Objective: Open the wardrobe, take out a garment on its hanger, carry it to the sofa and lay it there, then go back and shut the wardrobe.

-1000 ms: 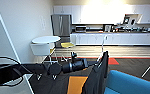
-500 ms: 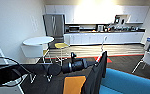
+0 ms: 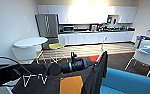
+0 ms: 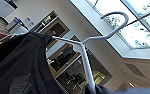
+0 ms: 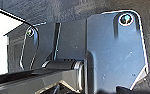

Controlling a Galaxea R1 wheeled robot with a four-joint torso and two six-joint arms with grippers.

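Note:
My left arm reaches in from the left of the head view, and its gripper (image 3: pixel 91 63) is shut on the white hanger (image 3: pixel 100 55). The black garment (image 3: pixel 99 73) hangs from that hanger, just left of the bright blue sofa (image 3: pixel 131 80) at the lower right. In the left wrist view the hanger (image 4: pixel 87 50) shows its curved hook against a bright ceiling window, with the garment's (image 4: pixel 18 67) dark shoulder draped over it. The right wrist view shows the robot's dark plate over dark carpet.
A round white table (image 3: pixel 30 41) with a white chair (image 3: pixel 24 53) and a yellow chair (image 3: pixel 55 45) stands at the left. White kitchen cabinets (image 3: pixel 96 37) and a grey fridge (image 3: pixel 47 25) line the far wall. White-and-teal chairs (image 3: pixel 143 57) stand at the right.
The whole head view has slid left, so the camera has turned right. More of the blue sofa shows at the lower right. The garment stays hanging from the left arm.

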